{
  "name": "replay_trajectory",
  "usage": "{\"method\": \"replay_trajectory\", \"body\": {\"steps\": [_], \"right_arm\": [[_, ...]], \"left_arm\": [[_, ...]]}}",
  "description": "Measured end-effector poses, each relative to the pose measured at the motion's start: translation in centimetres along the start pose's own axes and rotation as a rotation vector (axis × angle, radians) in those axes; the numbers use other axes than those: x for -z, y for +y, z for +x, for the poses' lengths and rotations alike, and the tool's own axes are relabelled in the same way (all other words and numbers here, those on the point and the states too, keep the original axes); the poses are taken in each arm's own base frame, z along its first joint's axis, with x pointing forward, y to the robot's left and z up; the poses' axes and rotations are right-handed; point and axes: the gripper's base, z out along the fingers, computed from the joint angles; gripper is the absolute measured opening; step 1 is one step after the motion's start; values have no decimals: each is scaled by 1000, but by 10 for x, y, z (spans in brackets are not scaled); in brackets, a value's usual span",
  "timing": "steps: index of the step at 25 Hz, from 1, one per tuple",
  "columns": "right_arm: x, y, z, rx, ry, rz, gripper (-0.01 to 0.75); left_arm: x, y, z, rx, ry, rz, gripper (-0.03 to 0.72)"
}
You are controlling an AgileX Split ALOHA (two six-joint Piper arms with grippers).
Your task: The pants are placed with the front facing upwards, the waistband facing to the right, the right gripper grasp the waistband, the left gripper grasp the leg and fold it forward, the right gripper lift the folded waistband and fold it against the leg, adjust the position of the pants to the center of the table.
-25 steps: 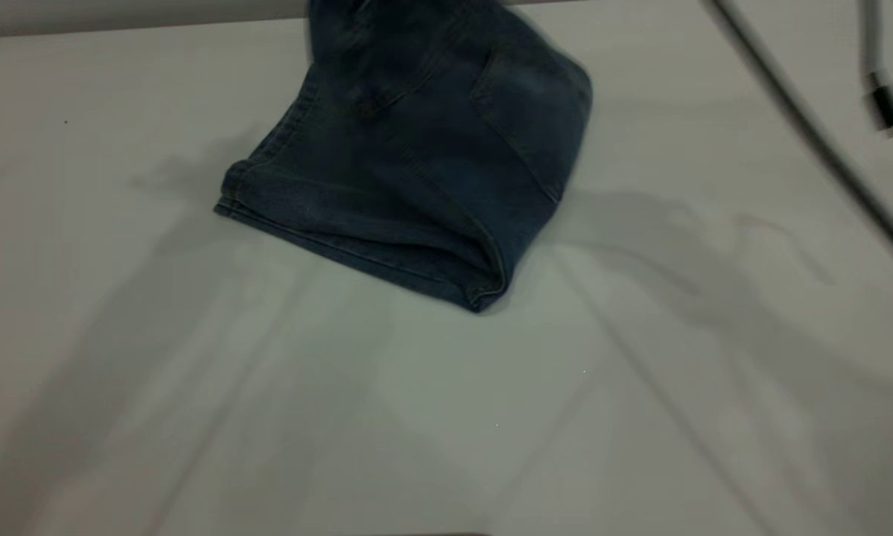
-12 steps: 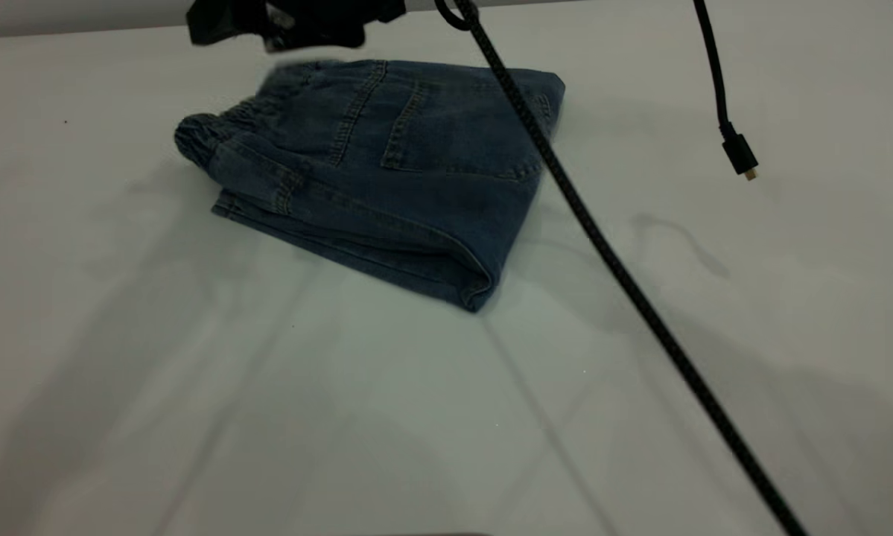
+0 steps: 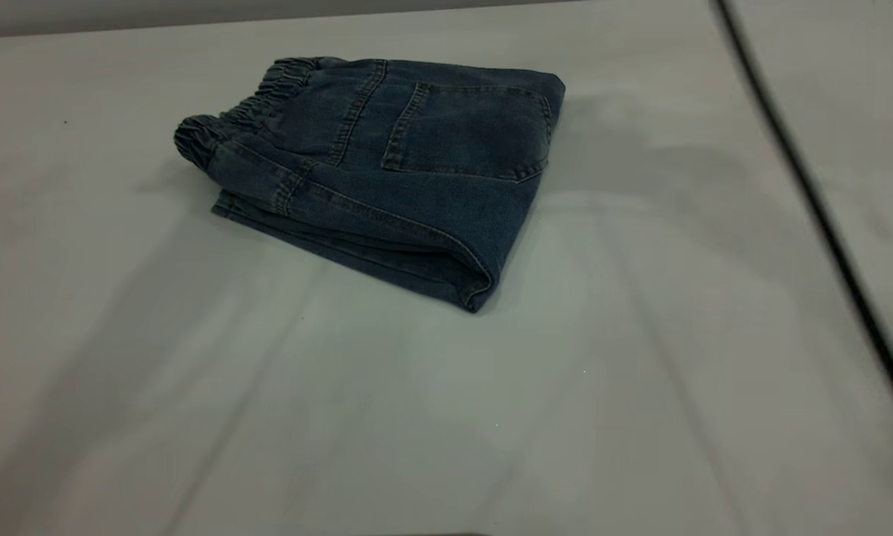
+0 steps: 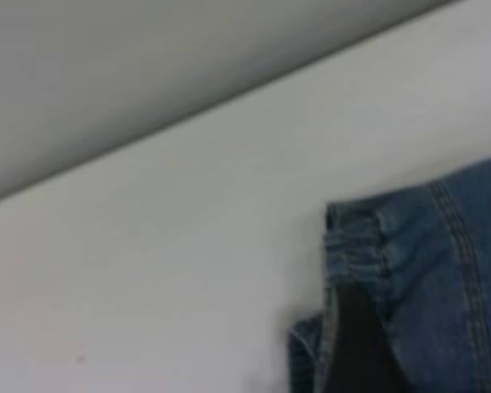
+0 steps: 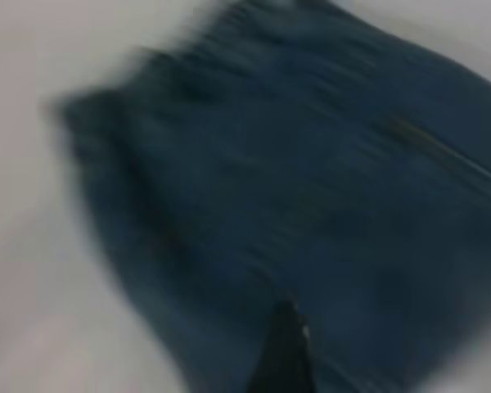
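Dark blue denim pants (image 3: 386, 179), faded paler across the patch pocket (image 3: 467, 134), with tan stitching along seams and pocket edges; darker blue ruched waistband (image 3: 245, 115) with small vertical gathers; plain white to pale grey table (image 3: 446, 417), crossed by soft grey shadows; thin black cable (image 3: 826, 223) at right
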Motion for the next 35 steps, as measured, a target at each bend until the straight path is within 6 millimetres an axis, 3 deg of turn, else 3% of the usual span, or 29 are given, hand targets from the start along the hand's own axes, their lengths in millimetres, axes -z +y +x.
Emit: {"method": "replay_trajectory", "body": {"steps": [2,6,12,17,25,35], "right_arm": [[11,-30,4,-84,58,54,553],[25,-62,7,-161,87,93,553],[28,-68,7,-172,85,96,553],[28,-66,9,-173,108,85,553],[29,-63,14,-171,167,57,552],[29,-63,16,-172,179,51,552]], "left_arm": [[-14,-11,8,-38,45,36,389],[-59,-48,36,-185,169,136,389],[-126,-76,93,-150,341,219,398],[-157,-84,122,-131,410,232,429],[-180,-87,143,-160,449,221,432],[-177,-87,147,211,552,121,429]]}}
